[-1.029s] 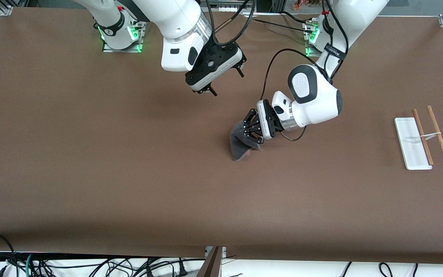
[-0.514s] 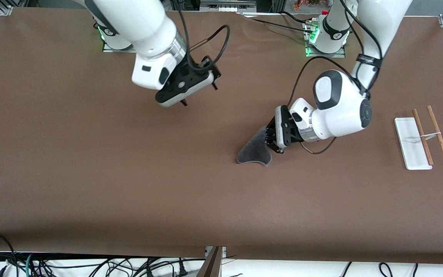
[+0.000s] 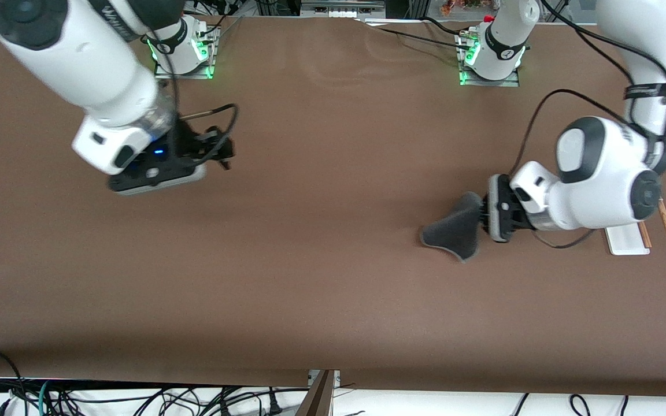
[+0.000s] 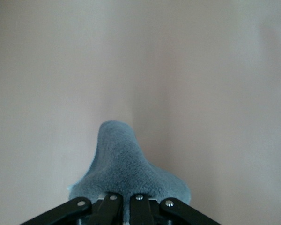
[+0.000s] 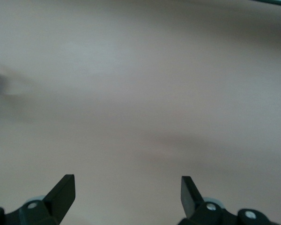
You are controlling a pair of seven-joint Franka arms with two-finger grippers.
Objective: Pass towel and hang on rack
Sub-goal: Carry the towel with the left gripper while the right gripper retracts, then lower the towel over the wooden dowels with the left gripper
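Both arms have swung apart since a second ago: the left end effector (image 3: 485, 215), clamped on the grey towel (image 3: 453, 232), has carried it from over the middle of the tabletop (image 3: 333, 289) toward the left arm's end, while the right end effector (image 3: 217, 151) has drawn back toward the right arm's end, its fingers (image 5: 62, 191) spread wide and holding nothing. The towel hangs in the air near the rack (image 3: 628, 238), whose white base and wooden rods peek out beneath the left arm's wrist.
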